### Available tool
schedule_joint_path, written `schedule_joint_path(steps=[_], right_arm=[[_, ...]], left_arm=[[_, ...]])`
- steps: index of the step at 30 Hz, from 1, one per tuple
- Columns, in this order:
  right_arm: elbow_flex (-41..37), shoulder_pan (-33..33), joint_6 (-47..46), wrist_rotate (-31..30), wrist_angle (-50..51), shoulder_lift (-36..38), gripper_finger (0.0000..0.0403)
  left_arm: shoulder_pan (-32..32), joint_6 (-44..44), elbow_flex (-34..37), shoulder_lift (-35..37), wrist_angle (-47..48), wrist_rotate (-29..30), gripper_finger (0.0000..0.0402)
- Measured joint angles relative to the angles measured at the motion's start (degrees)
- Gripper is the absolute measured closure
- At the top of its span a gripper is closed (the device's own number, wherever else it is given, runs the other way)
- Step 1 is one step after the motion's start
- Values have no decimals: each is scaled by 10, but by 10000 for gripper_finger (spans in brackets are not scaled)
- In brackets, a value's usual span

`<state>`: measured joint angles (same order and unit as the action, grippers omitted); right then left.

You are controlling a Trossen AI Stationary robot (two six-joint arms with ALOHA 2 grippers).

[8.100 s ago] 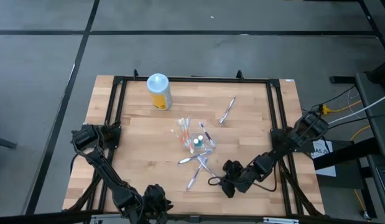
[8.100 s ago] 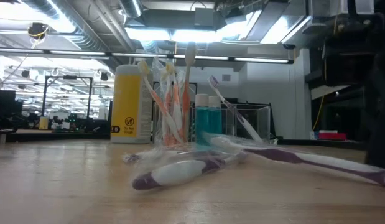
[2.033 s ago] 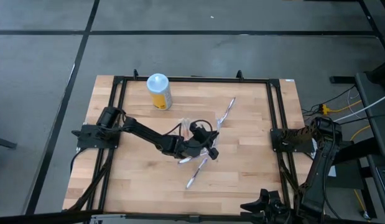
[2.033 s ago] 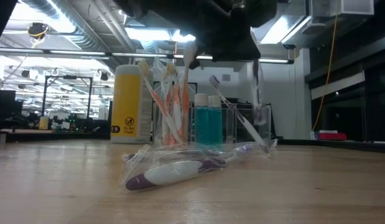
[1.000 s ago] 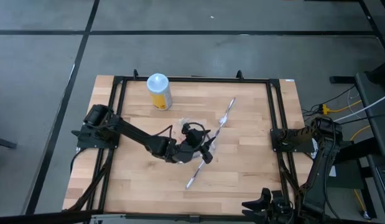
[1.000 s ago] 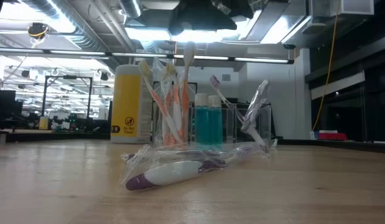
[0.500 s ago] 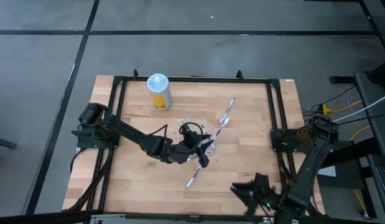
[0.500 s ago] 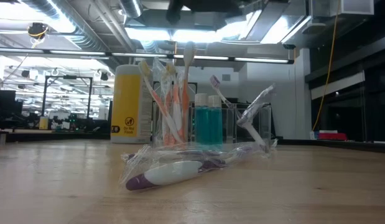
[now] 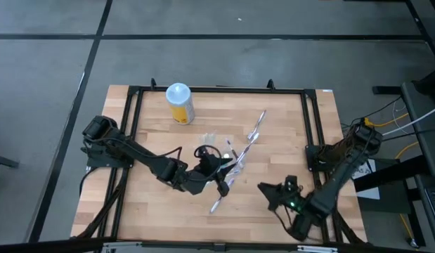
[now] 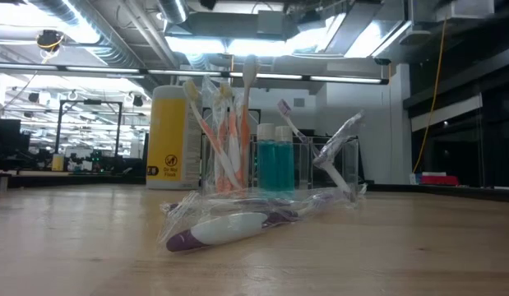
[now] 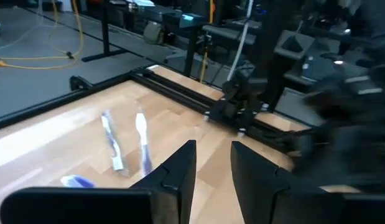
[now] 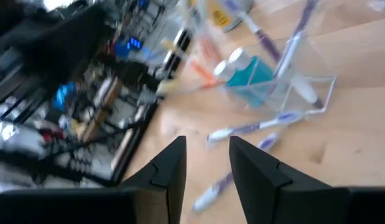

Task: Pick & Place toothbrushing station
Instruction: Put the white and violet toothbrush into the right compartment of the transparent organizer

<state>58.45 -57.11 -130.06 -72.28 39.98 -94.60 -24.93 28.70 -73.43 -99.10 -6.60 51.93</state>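
Note:
The toothbrushing station (image 9: 216, 151) stands mid-table: clear holders (image 10: 229, 140) with orange and white toothbrushes upright in them, and two teal bottles (image 10: 276, 160). A wrapped toothbrush (image 10: 336, 152) leans its head on the clear box. Another wrapped one (image 10: 238, 226) lies flat in front, and one more (image 9: 256, 126) lies toward the far right. My left gripper (image 9: 221, 184) hovers just near of the station, open, with nothing between its fingers (image 11: 180, 171). My right gripper (image 9: 268, 191) is at the near right, open and empty, facing the station (image 12: 285, 81).
A yellow canister with a white lid (image 9: 179, 103) stands at the far left of the table. A black frame rail (image 9: 312, 140) runs round the table edges. A loose toothbrush (image 9: 218, 202) lies just near of the left gripper on the bare wood.
My left gripper has moved in from the table's near left toward the station and risen. My right arm has swung in from beyond the near right edge, up and toward the table's centre, turning its gripper toward the station.

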Motion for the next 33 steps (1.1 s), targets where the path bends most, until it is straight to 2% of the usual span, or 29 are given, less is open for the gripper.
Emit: schedule_joint_path(steps=[6,16,22,33], right_arm=[[-119,45,4,-2,-157,50,278],[-281,157,6,106,-198,200,287],[-304,230,37,167,-201,225,287],[-305,369,88,259,-256,223,288]], left_arm=[[-31,2,-19,3,0,16,309],[-87,-34,-44,31,5,107,309],[-113,-49,-44,54,4,159,309],[-125,-55,-44,61,-17,176,310]])
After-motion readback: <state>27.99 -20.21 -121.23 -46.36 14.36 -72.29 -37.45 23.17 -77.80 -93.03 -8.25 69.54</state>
